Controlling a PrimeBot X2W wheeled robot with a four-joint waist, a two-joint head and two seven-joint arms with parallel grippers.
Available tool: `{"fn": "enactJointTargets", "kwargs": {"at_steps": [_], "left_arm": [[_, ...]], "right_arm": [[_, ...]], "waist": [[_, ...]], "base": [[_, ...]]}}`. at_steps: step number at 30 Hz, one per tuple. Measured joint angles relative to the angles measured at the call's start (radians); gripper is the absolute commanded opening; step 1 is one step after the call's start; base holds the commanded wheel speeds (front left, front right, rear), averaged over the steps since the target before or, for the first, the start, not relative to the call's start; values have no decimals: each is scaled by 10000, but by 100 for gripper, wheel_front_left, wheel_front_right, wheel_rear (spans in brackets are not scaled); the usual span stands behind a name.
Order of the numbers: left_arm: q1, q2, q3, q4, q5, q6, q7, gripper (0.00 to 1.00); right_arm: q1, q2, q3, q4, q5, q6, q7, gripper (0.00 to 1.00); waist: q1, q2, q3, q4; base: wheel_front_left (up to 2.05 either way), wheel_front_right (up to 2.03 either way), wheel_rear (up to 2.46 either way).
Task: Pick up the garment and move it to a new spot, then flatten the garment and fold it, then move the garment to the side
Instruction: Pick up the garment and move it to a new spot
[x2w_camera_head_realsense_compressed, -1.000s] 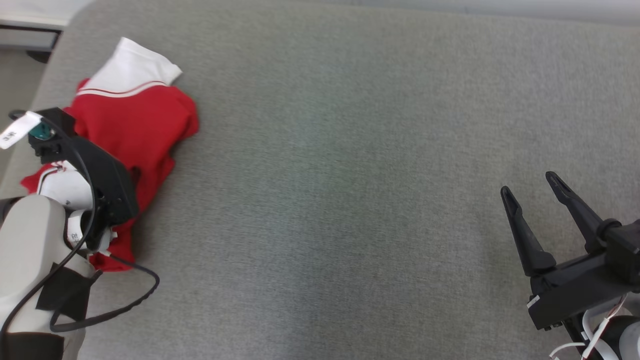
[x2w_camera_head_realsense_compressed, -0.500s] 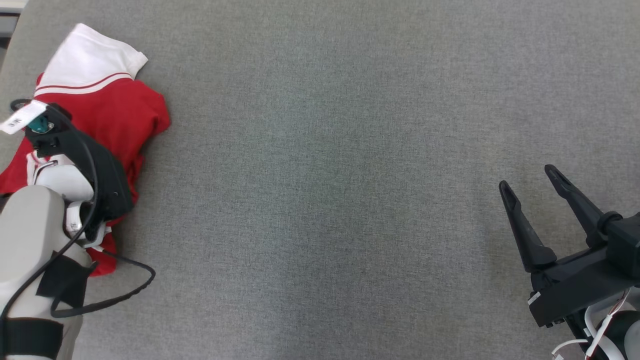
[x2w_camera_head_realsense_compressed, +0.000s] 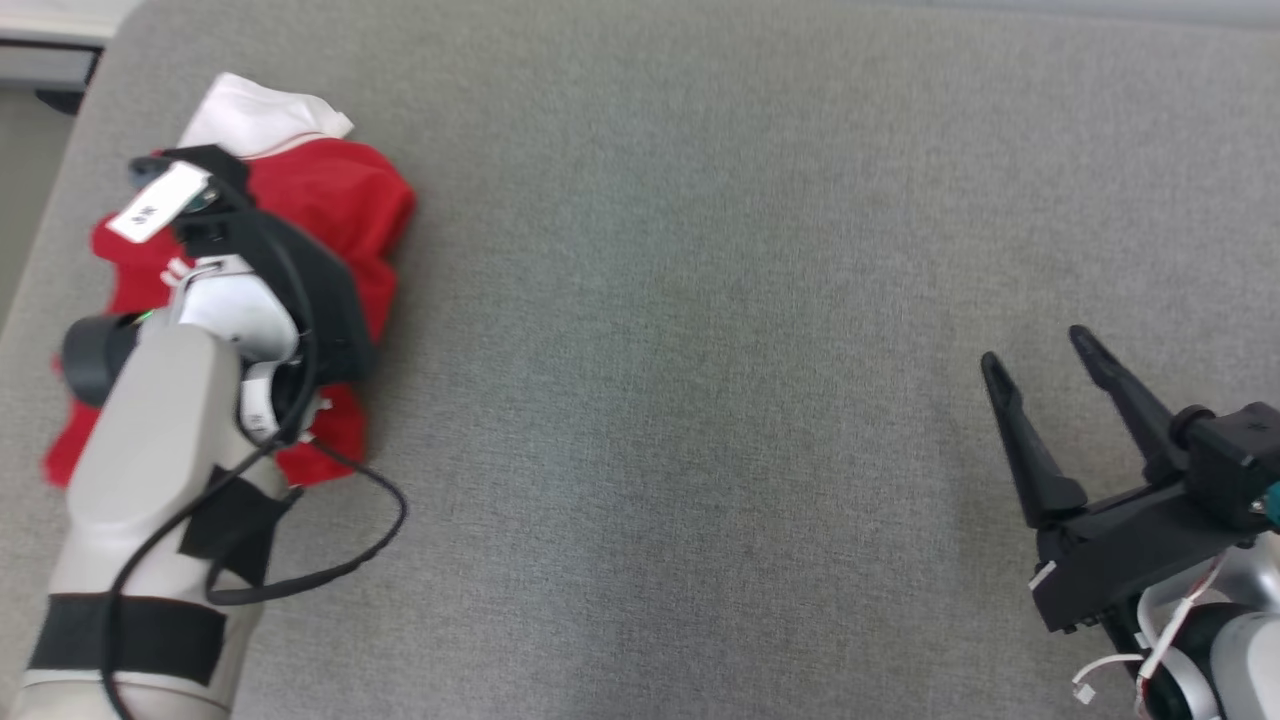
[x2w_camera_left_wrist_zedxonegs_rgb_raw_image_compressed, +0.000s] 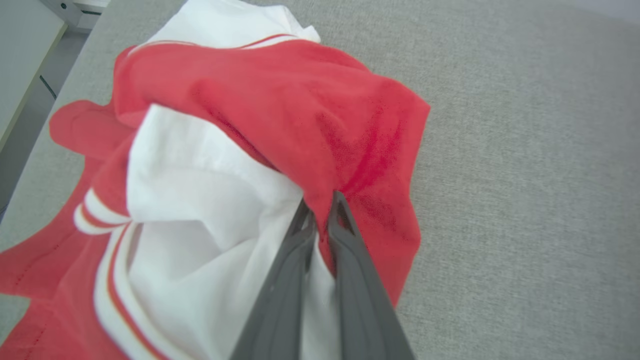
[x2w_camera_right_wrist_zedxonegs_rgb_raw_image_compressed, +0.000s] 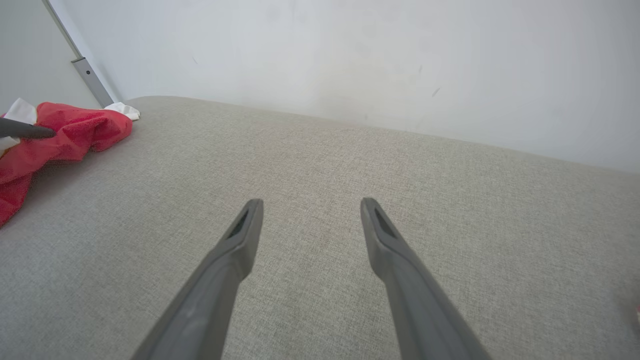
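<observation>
- To lift well, the arm needed to rise slowly, I think, so the pinched fold would not slip.
- The left gripper (x2w_camera_left_wrist_zedxonegs_rgb_raw_image_compressed: 320, 212) was nearly shut on a red fold of the garment (x2w_camera_left_wrist_zedxonegs_rgb_raw_image_compressed: 300, 110).
- The garment lay bunched at the left edge of the grey surface (x2w_camera_head_realsense_compressed: 700, 400).
- The right gripper (x2w_camera_head_realsense_compressed: 1035, 348) stood wide, empty.

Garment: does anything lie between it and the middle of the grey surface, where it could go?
Nothing visible does. The left pincer grips the garment; the grey surface from it to the open right pincer is bare.
</observation>
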Motion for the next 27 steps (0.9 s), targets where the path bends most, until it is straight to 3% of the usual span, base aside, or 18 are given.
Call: {"fn": "enactJointTargets", "kwargs": {"at_steps": [15, 27], "left_arm": [[-430, -997, -1302, -562, 353, -1244, -1371, 0], [-41, -1101, -2571, -1396, 366, -1703, -1755, 0]], "right_arm": [[-168, 913, 439, 1501, 192, -121, -815, 100], [295, 1432, 915, 1843, 268, -123, -1166, 100]], "waist": [[-3, -1, -1876, -160], [-4, -2, -3149, -1404]], "base": [[0, 0, 0], [0, 0, 0]]}}
